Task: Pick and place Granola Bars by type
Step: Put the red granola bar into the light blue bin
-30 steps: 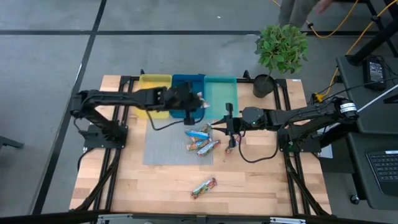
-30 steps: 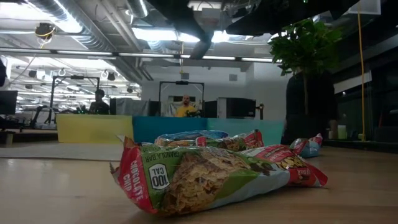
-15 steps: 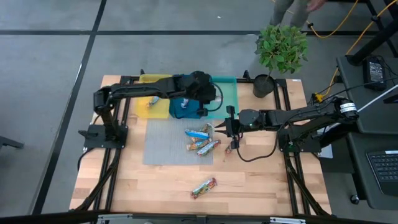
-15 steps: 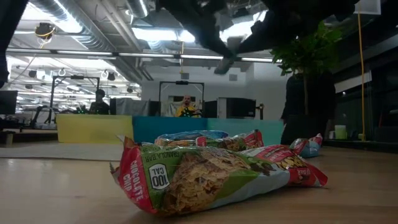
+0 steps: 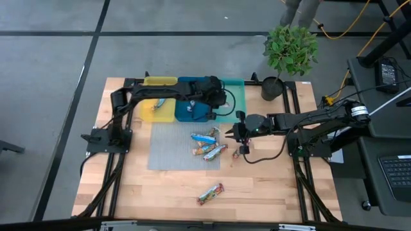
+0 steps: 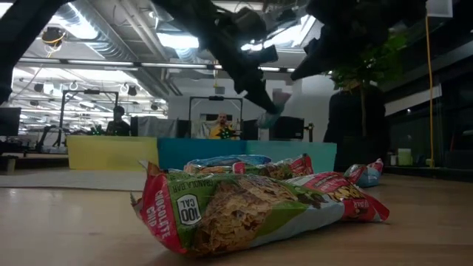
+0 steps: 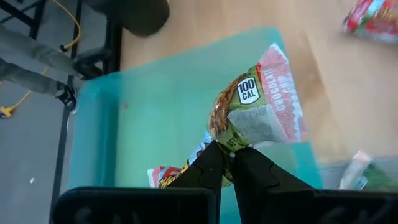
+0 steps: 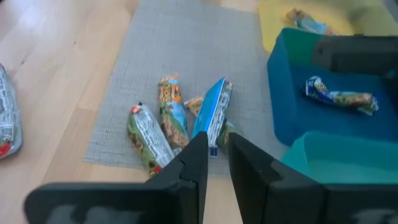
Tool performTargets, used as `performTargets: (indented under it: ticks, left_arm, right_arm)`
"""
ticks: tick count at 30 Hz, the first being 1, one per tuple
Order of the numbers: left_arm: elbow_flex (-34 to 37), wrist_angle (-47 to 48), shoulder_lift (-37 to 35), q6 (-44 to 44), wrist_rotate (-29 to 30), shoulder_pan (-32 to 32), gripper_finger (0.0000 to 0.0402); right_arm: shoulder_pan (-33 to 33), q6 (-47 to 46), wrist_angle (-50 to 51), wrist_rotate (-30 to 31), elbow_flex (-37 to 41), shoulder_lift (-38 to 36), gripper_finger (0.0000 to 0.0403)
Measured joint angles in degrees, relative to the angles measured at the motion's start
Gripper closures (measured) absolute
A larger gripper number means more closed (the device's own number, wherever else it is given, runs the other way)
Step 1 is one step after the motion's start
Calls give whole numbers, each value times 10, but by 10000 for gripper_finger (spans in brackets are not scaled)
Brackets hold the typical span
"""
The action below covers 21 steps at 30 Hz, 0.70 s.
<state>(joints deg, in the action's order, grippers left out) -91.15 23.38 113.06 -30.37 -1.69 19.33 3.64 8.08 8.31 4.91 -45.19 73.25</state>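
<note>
the left gripper holds a green-and-red granola bar in clamped jaws over the teal tray — apparently its type's bin — while the right gripper, jaws narrow and empty, waits above the mat's bars.

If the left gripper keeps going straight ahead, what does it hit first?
Likely the teal tray: the left gripper, shut on a green bar, points down into it. Depth is unclear.

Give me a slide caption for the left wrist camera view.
Left gripper shut on a green-and-red granola bar, held above the teal tray.
</note>
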Motion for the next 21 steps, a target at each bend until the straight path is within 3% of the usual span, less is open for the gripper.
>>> performTargets:
  ticks: [9,21]
  left_arm:
    - [0,-10,35,-30,2,11,381]
    - [0,-21,59,-32,1,9,337]
  right_arm:
    - [0,-5,9,0,0,0,336]
    - [0,-5,8,0,0,0,336]
